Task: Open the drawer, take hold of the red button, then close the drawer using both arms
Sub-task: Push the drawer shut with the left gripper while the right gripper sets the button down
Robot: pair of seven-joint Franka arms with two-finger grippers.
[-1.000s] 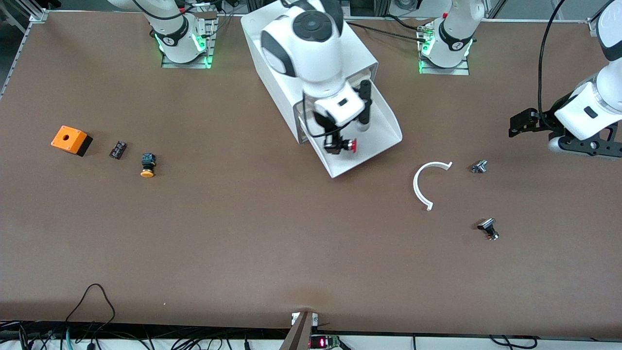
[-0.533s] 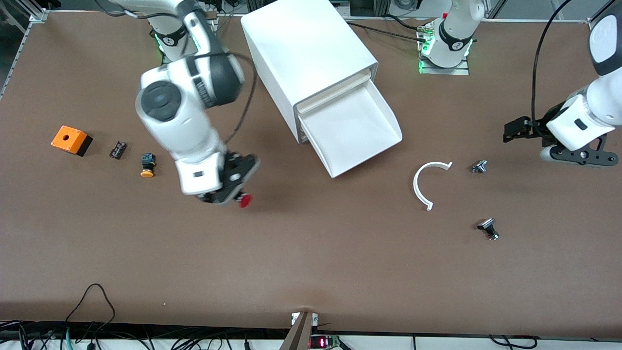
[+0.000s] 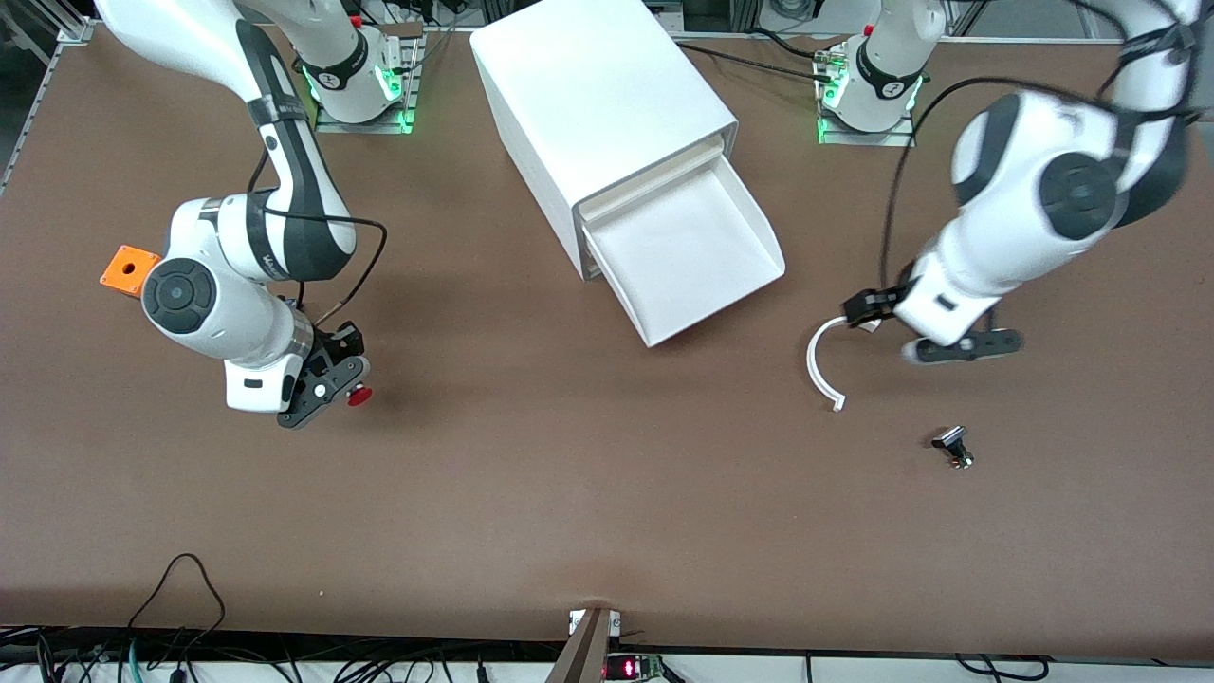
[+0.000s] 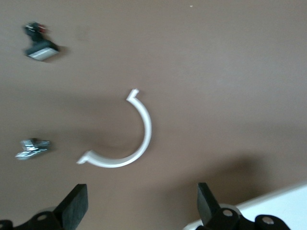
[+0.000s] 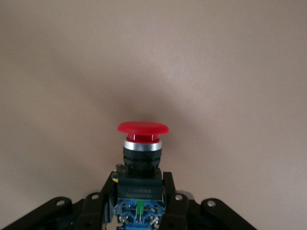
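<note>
Right gripper (image 3: 334,387) hung over bare table toward the right arm's end, fingers clamped on the button (image 3: 358,396), red cap pointing outward. Left gripper (image 3: 877,316) was over the white curved strip (image 3: 821,365), fingers spread apart, holding nothing. The drawer (image 3: 697,258) stood pulled out of the cabinet (image 3: 597,104).

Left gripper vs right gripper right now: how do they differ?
Load: the right gripper has its jaws shut on the red button; the left gripper holds nothing.
Jaws: the right gripper's are closed on the button's dark body, the left gripper's stand wide apart.
Place: the right gripper is over bare table toward the right arm's end; the left gripper is over the white curved piece beside the open drawer.
Both are black two-finger grippers.
</note>
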